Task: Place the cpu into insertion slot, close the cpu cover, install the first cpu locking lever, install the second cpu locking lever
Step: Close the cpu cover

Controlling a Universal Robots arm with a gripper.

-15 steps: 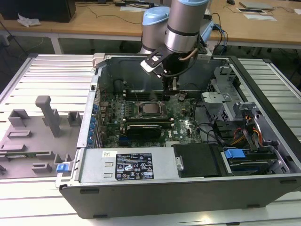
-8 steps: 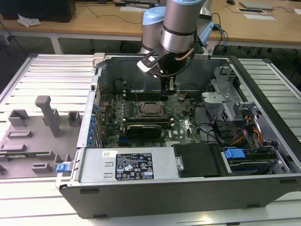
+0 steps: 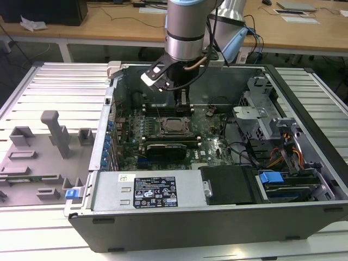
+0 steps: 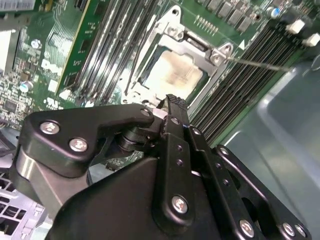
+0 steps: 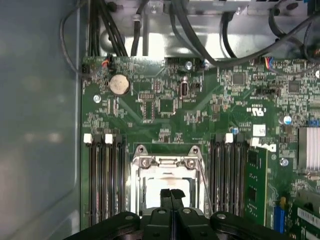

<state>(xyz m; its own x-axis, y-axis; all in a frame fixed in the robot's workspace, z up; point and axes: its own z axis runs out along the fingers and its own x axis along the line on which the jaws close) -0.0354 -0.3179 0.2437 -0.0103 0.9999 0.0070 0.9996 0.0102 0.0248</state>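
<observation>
Slatted metal tabletop (image 3: 54, 81) carries the open computer case (image 3: 217, 231), with wooden desks (image 3: 109, 27) behind it at twelve o'clock in the exterior view. A grey fixture tray (image 3: 32, 163) sits at nine o'clock from the case. From my console I see the arm (image 3: 187, 27) coming down from twelve o'clock into the case, its gripper (image 3: 182, 101) hanging just at twelve o'clock of the socket on the green board. In both wrist views the gripper (image 5: 171, 194) (image 4: 172, 101) has its jaws pressed together with no gap and nothing between them. The tips sit over the near edge of the chip, and I cannot tell whether they touch it. The cpu (image 3: 175, 126) (image 4: 175, 75) (image 5: 152, 192) lies flat in the insertion slot (image 4: 145, 70), metal top up. The cpu cover (image 5: 162, 161) (image 4: 175, 35) is down around it, its window framing the chip. A thin lever rod (image 4: 260, 64) (image 5: 204, 182) runs from a corner of the cover out across the memory slots (image 5: 105, 175). I cannot tell if it is hooked. In the exterior view a long black card (image 3: 168, 145) lies at six o'clock of the socket. Further toward six o'clock is a labelled metal box (image 3: 157, 190).
</observation>
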